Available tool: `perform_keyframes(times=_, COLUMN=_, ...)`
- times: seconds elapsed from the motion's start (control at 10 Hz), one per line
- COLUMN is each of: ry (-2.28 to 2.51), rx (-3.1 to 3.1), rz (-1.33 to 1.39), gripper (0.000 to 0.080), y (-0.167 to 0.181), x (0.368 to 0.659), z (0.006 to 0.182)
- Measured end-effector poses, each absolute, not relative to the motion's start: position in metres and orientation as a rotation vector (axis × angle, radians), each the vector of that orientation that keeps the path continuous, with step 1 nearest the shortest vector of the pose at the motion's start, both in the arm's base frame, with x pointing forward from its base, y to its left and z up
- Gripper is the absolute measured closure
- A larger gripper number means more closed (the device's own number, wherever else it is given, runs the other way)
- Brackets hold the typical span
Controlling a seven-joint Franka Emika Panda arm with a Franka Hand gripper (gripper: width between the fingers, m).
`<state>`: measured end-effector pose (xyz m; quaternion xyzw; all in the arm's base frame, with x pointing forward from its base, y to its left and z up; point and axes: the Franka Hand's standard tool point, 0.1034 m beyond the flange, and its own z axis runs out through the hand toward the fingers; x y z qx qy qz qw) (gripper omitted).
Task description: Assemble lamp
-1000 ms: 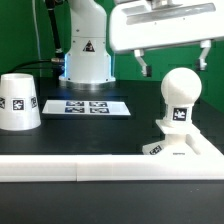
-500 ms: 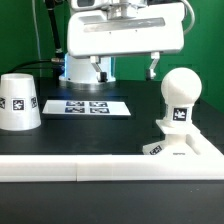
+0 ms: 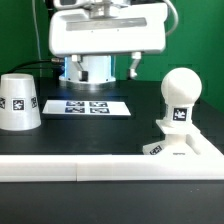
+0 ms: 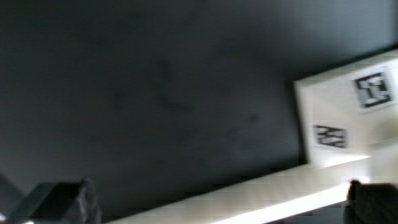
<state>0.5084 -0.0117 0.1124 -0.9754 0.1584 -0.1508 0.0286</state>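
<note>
The gripper [image 3: 102, 68] hangs empty, jaws apart, above the bare table. The shade [image 3: 19, 101] sits at 9 o'clock, the bulb [image 3: 179, 108] upright on the base [image 3: 192, 150] at 4 o'clock. A careless grab could topple the shade.

stood upright on flat square base [image 3: 182, 150] at exterior view's right: ball-headed bulb [image 3: 181, 95]. rested apart at left, wide end down: tagged cone shade [image 3: 18, 102].

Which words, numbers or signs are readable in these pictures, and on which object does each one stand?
No words or numbers can be read anywhere.
Shade: black-and-white square tags, patterns only.
Bulb: one such tag, no text.
Base: a tag on its side, too small to make out.
Marker board: several tags, no letters.
</note>
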Motion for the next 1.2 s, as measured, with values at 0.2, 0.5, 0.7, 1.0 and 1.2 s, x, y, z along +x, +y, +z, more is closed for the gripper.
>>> perform_keyframes(times=0.2, ry=0.567, rx=-3.007, rz=-0.378, gripper=0.0101, y=-0.057, x=0.484, z=0.116)
perform_keyframes(times=0.5, ry=0.747, rx=-2.920, rz=-0.222, gripper=0.0101, y=-0.100, x=0.471, z=0.122)
perform_keyframes(times=0.7, ry=0.743, rx=-2.929, rz=-0.230, gripper=0.0101, y=-0.109, x=0.469, z=0.120)
perform_keyframes(times=1.0, ry=0.738, rx=-2.941, rz=-0.225, gripper=0.0101, y=-0.125, x=0.459, z=0.117)
perform_keyframes(times=1.2, ry=0.743, rx=-2.945, rz=-0.216, gripper=0.0101, y=-0.129, x=0.445, z=0.115)
